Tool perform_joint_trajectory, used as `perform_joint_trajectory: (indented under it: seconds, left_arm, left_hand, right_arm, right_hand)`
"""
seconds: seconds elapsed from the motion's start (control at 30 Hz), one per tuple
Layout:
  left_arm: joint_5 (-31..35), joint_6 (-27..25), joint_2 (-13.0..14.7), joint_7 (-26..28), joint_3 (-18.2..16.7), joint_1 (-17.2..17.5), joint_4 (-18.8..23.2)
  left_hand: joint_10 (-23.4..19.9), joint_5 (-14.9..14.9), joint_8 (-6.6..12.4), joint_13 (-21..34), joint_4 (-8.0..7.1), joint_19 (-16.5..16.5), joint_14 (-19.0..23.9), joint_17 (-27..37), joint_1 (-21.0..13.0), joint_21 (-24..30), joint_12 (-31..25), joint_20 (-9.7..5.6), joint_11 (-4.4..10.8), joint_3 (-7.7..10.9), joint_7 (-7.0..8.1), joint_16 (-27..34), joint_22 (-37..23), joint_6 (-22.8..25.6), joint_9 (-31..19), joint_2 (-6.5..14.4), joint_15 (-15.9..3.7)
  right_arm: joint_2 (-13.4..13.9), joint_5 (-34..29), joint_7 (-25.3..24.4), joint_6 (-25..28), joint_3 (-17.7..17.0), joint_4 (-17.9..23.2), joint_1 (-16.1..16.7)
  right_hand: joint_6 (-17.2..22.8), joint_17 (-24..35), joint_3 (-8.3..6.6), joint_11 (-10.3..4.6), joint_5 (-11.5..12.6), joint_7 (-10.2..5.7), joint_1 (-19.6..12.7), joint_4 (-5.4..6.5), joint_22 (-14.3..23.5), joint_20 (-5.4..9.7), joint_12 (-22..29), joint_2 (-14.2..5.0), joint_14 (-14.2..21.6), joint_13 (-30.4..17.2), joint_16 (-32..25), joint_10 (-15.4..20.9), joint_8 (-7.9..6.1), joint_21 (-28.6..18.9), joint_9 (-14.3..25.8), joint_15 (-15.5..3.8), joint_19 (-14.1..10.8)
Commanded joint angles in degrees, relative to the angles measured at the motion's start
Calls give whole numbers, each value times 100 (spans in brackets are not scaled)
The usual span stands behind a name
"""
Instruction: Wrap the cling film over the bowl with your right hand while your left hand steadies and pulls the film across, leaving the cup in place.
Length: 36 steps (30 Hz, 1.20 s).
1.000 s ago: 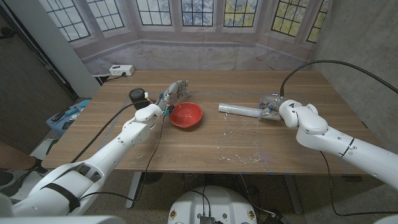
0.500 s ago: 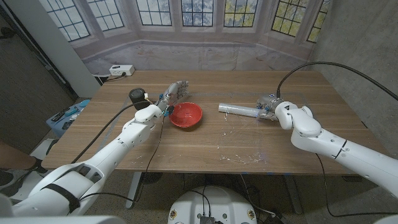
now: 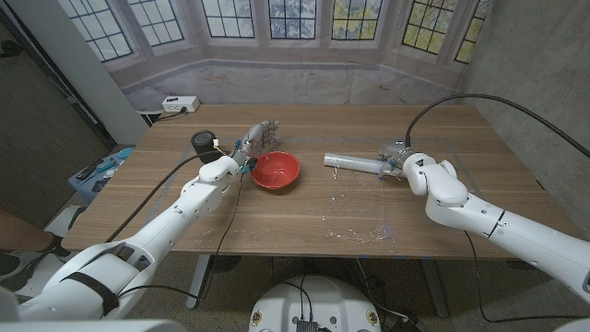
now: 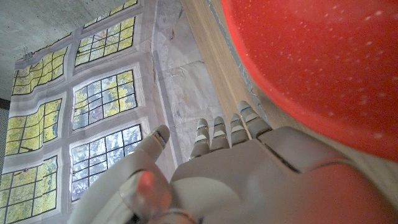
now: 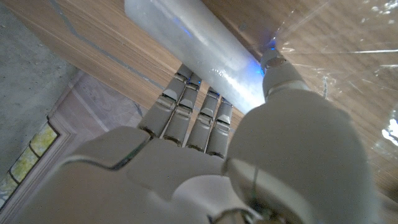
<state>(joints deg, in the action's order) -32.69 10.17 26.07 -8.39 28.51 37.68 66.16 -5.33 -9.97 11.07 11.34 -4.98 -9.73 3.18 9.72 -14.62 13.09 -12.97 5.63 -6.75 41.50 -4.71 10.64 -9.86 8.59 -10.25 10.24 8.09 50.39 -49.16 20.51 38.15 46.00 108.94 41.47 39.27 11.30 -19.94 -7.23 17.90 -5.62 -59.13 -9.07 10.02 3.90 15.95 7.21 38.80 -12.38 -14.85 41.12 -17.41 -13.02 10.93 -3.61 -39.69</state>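
Right hand (image 3: 398, 157): grasping cling film roll (image 3: 355, 163); a loose grip may let it slip.
Left hand (image 3: 258, 138): released beside red bowl (image 3: 277, 171); may nudge it.

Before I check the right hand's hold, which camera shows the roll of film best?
The right wrist view: the roll runs close across it, with the right hand's fingers under it and thumb over it. The head view shows the whole roll small, its end at the hand. The left wrist view gives nothing useful.

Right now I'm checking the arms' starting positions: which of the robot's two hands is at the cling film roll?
The right hand, at the end of the cling film roll. The left hand stands beside the red bowl.
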Motion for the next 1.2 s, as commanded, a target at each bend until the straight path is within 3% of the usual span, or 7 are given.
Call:
perform_joint_trajectory:
  seconds: [0.03,0.33,0.5,1.2]
  left_arm:
    - [-35,-14,7,-15,-15,22,-8]
    - [-29,-31,25,-34,-9,12,3]
    - [-26,-54,37,-32,-3,20,32]
    - [-21,-95,52,-18,13,49,87]
  left_hand:
    - [-33,-13,1,11,-3,-34,46,23,-8,-8,-56,-21,-29,35,0,-2,-15,36,-29,-35,7]
    - [-60,-12,-2,12,-3,-36,51,22,-8,-19,-61,-19,-27,41,0,-5,-15,39,-30,-34,21]
    - [-92,-11,-1,14,-5,-40,54,23,-5,-27,-68,-13,-24,43,-1,-7,-15,52,-30,-34,21]
    - [-136,-10,-10,19,-9,-45,76,24,3,-52,-72,2,-19,52,18,-8,-16,60,-31,-39,35]
  right_arm:
    - [-89,-97,-238,-71,7,-126,72]
    - [-146,31,-614,-226,-53,-327,162]
    - [-130,122,-843,-316,-95,-394,222]
    - [-81,422,-1507,-478,-295,-440,462]
  right_hand:
    - [419,82,-144,-109,31,-118,-187,-14,22,562,128,-44,390,-85,-91,375,-84,-26,-5,-940,-203]
    - [925,189,-243,-176,-19,-257,-401,-29,35,672,274,-72,840,-188,-183,820,-146,-66,-16,-992,-411]
    - [1436,352,-170,-209,-151,-429,-609,-24,53,746,450,-94,1229,-322,-326,1251,-218,-97,-4,-1014,-553]
    - [2165,612,28,-274,-369,-435,-863,21,97,769,603,-268,1811,-418,-484,1877,-314,-234,29,-1028,-857]
